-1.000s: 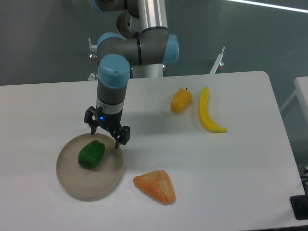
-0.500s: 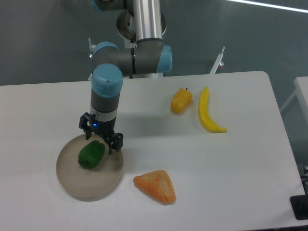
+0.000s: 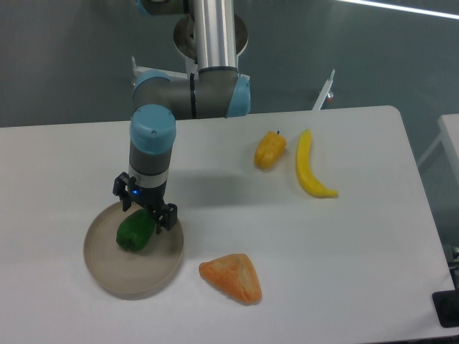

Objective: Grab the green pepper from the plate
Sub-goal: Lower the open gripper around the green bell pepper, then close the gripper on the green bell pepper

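The green pepper [image 3: 134, 233] lies on the back half of the round beige plate [image 3: 133, 276] at the table's front left. My gripper [image 3: 143, 216] hangs slightly tilted over the pepper's upper end. It is open, with one finger on each side of the pepper's top. The pepper rests on the plate, and the gripper hides its upper part.
A small yellow-orange pepper [image 3: 270, 150] and a yellow banana [image 3: 310, 166] lie at the back right. An orange wedge-shaped piece [image 3: 231, 277] sits just right of the plate. The arm's column [image 3: 213, 43] rises behind the plate.
The gripper has moved left and down over the last second, from above the plate's back rim to straddling the pepper's top. The pepper has not moved.
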You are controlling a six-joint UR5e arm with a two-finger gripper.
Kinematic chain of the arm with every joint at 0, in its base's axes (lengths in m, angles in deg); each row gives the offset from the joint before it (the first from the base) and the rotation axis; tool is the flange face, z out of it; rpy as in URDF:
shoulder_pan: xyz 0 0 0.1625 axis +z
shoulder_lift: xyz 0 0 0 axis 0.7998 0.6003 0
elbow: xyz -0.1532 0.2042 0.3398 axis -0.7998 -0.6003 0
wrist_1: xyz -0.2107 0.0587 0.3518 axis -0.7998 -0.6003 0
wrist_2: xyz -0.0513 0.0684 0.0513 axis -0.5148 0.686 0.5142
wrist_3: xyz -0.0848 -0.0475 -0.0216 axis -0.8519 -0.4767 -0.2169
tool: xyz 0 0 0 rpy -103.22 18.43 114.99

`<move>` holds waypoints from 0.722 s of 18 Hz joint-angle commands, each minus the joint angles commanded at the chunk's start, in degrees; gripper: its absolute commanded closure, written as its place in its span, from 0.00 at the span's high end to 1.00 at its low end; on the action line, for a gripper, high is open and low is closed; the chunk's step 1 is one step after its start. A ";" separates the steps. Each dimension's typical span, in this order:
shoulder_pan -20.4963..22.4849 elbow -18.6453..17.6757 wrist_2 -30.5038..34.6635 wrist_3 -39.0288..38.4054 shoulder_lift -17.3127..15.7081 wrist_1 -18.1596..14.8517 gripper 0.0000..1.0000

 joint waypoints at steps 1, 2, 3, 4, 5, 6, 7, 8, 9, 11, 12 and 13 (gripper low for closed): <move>-0.09 0.09 0.00 0.00 0.09 0.00 1.00; -0.26 0.09 0.00 0.00 0.09 -0.09 1.00; -0.35 0.09 0.00 0.00 0.18 -0.09 1.00; -0.35 0.09 0.00 0.00 0.35 -0.09 1.00; -0.35 0.09 0.00 0.09 0.44 0.00 1.00; -0.44 0.09 0.00 0.09 0.53 -0.09 1.00; -0.44 0.35 0.00 0.09 0.53 0.00 0.97; -0.44 0.53 0.00 0.09 0.53 -0.09 0.87; -0.44 0.61 0.00 0.09 0.62 -0.09 0.76; -0.44 0.70 -0.09 0.26 0.62 -0.09 0.56; -0.44 0.96 -0.09 0.26 0.62 -0.09 0.51; -0.44 0.97 -0.09 0.26 0.62 -0.09 0.47</move>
